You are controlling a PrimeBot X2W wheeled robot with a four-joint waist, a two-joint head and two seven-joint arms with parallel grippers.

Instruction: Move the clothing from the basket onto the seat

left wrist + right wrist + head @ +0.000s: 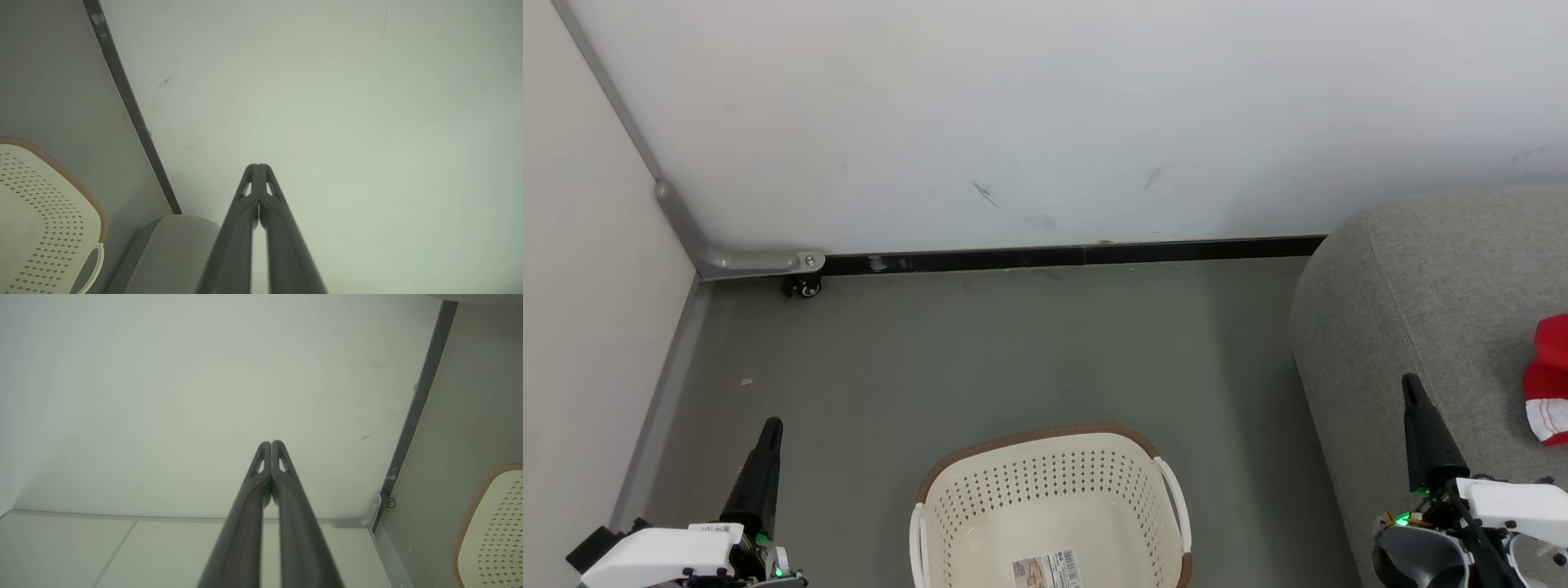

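Observation:
The cream basket (1045,482) with a brown rim stands on the floor at the bottom centre of the head view, holding just a paper label; its rim also appears at basket (49,171) and basket (486,522). Red clothing (1550,380) with white trim lies on the grey seat (1429,310) at the right edge. My left gripper (772,426) is shut and empty, left of the basket, fingers pointing up the view. My right gripper (1407,382) is shut and empty over the seat's front corner, left of the clothing. Both wrist views show closed fingers, left gripper (258,166) and right gripper (271,443).
A white wall with a black baseboard (1062,257) runs behind. A side panel with a grey bracket and small caster (805,286) closes the left. Grey floor (980,359) lies open between basket and wall.

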